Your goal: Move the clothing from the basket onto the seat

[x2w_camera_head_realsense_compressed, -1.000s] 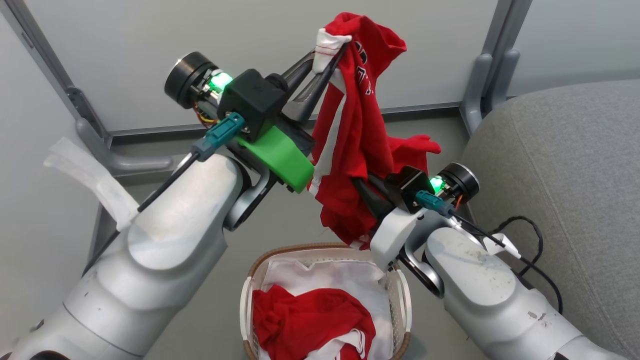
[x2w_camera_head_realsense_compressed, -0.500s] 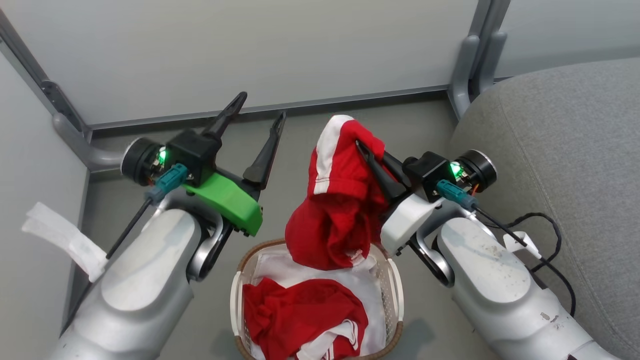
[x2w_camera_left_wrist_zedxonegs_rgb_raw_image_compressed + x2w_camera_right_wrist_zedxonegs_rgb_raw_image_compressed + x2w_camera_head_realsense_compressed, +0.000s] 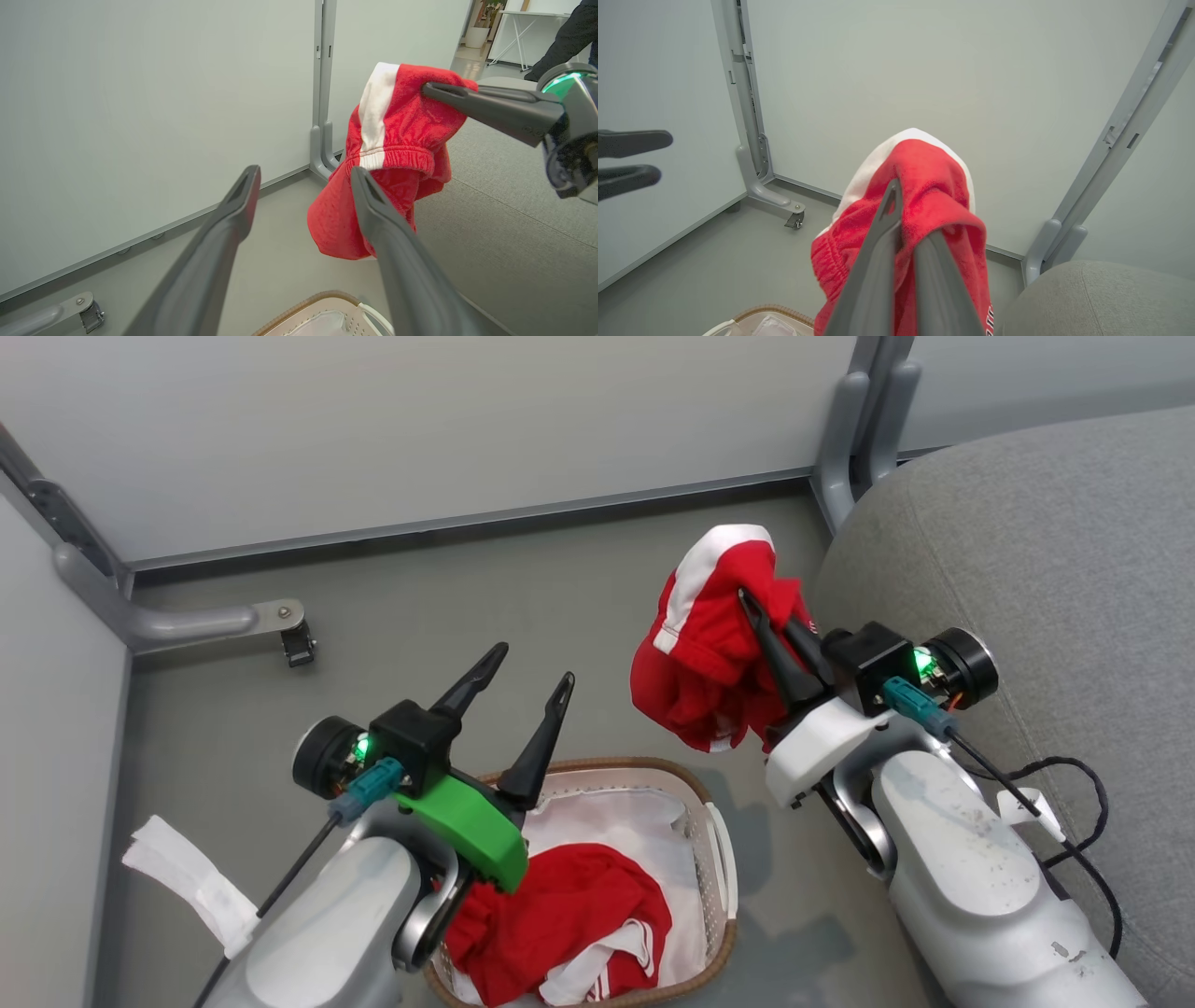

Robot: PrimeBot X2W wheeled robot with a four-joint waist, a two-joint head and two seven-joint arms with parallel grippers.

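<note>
head view: the right pincer is pressed together on a bunched red garment. it holds the garment in the air between the basket and the seat, probably to carry it across to the grey cushion. the left pincer stands spread and empty above the basket's rim, well placed for the other red clothing. that is soft knit with white stripes, heaped on the white liner. the basket is oval perforated plastic with a brown woven-look rim.

left wrist view: the held garment shows a white stripe and a gathered elastic band. it sags limp beside the seat's coarse-woven, rounded edge.

right wrist view: the dark tapered fingers pinch a fold near the garment's top, and the fabric drapes over them.
</note>
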